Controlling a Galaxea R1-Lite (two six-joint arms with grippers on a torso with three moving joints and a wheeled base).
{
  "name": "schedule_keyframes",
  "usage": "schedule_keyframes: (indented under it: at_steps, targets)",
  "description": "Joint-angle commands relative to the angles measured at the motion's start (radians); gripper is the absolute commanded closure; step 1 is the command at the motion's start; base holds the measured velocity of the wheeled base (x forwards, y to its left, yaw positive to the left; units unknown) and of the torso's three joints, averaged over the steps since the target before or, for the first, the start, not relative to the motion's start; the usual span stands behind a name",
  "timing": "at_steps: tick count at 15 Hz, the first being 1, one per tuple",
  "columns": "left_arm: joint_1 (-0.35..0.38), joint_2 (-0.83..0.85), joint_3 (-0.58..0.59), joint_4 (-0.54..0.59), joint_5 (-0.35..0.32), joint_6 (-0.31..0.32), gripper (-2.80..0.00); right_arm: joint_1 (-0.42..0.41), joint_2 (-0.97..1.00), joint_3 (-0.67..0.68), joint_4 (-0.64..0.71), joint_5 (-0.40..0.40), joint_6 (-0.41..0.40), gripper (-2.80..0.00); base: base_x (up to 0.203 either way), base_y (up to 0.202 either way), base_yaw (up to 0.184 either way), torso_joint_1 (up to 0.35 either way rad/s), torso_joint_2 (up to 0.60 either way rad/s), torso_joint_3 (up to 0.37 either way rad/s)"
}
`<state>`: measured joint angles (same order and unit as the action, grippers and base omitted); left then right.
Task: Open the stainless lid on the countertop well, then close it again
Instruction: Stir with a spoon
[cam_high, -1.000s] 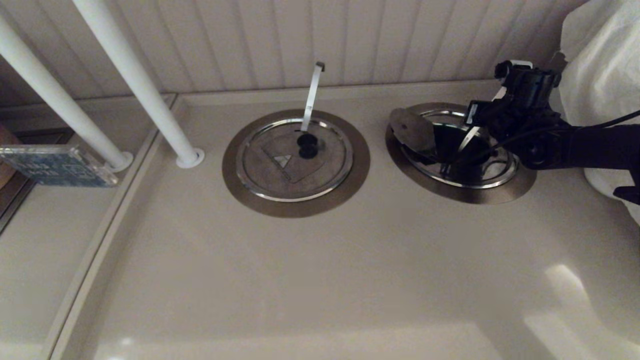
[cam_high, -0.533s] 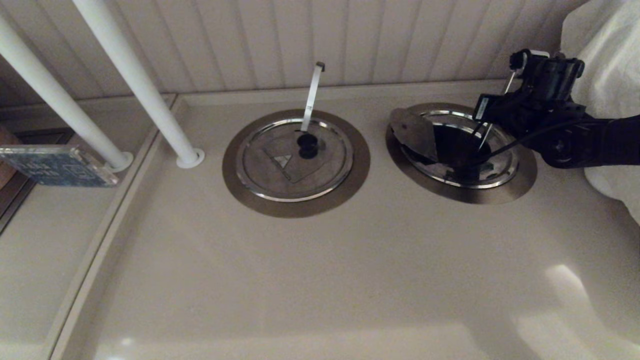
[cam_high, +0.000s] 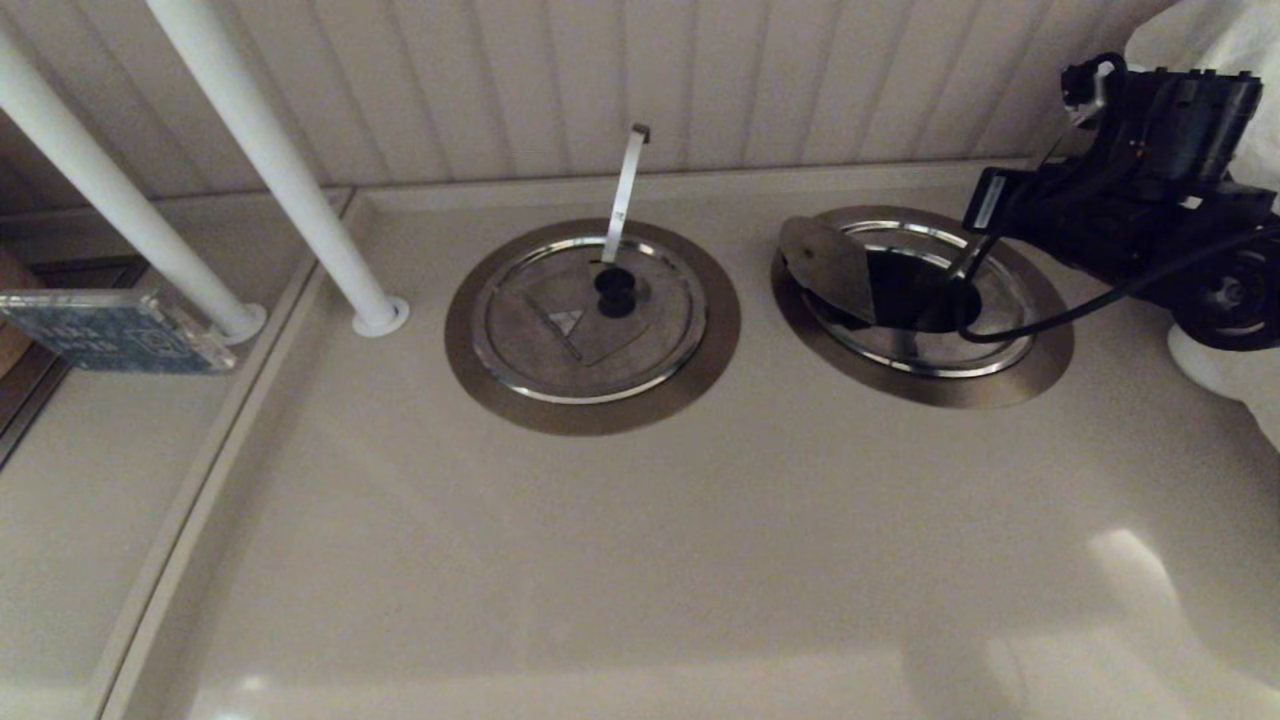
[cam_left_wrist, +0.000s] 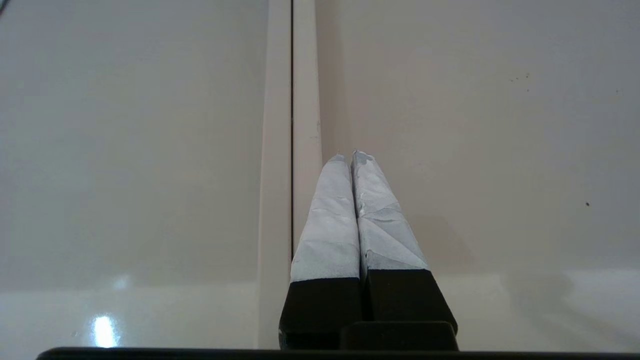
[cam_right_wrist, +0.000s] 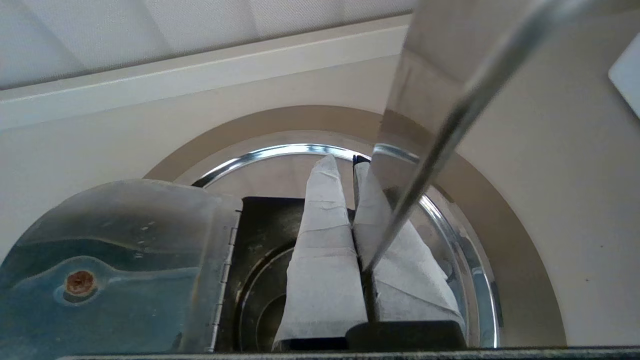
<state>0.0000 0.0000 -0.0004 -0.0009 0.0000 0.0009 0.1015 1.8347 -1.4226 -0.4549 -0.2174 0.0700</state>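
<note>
The right claw (cam_high: 985, 215) is held raised over the far right part of the countertop well (cam_high: 1040, 375); in the right wrist view its taped fingers (cam_right_wrist: 325, 240) are seen drawn nearly together, with the slanted metal strip (cam_right_wrist: 440, 145) lying against them, though whether the strip is pinched cannot be told; below and left of the claw the wedge-shaped flap (cam_high: 825, 262) of the stainless lid (cam_high: 985, 335) is swung up on its hinge, so that the dark hole under it is exposed; the rest of the lid is seated in the ring of the well; well to the left of the right claw the twin lid (cam_high: 585, 325) is seen flat and closed, its black knob (cam_high: 615, 290) at the foot of a nearly upright strip (cam_high: 625, 185); the left claw (cam_left_wrist: 350, 160) is held with its fingers pressed together and empty over bare counter (cam_high: 600, 560), beside a seam (cam_left_wrist: 291, 125).
</note>
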Motion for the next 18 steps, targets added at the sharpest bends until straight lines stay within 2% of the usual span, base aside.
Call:
schedule_keyframes:
  at_steps: [1,3,6,8,10,13,18]
  targets:
    - [0.0,-0.002,0.0,-0.001,0.0,0.001,0.0,0.001,0.013,-0.005,-0.01,0.019,0.013,0.0,0.0,0.0,0.0,0.0,0.0,0.0]
    - [0.0,-0.002,0.0,-0.001,0.0,0.001,0.0,0.013,0.047,-0.013,-0.041,0.065,0.066,0.0,0.0,0.0,0.0,0.0,0.0,0.0]
    - [0.0,-0.002,0.0,-0.001,0.0,0.001,0.0,0.018,0.029,0.001,-0.036,0.075,0.061,0.0,0.0,0.0,0.0,0.0,0.0,0.0]
    - [0.0,-0.002,0.0,-0.001,0.0,0.001,0.0,0.012,0.004,0.034,-0.021,0.124,0.042,0.0,0.0,0.0,0.0,0.0,0.0,0.0]
    - [0.0,-0.002,0.0,-0.001,0.0,0.001,0.0,-0.008,0.017,0.036,-0.01,0.127,-0.01,0.0,0.0,0.0,0.0,0.0,0.0,0.0]
    - [0.0,-0.002,-0.001,-0.001,0.0,0.001,0.0,-0.032,0.076,-0.004,-0.018,0.103,-0.027,0.0,0.0,0.0,0.0,0.0,0.0,0.0]
    - [0.0,-0.002,0.0,-0.001,0.0,0.001,0.0,-0.051,0.179,-0.131,-0.058,-0.012,-0.013,0.0,0.0,0.0,0.0,0.0,0.0,0.0]
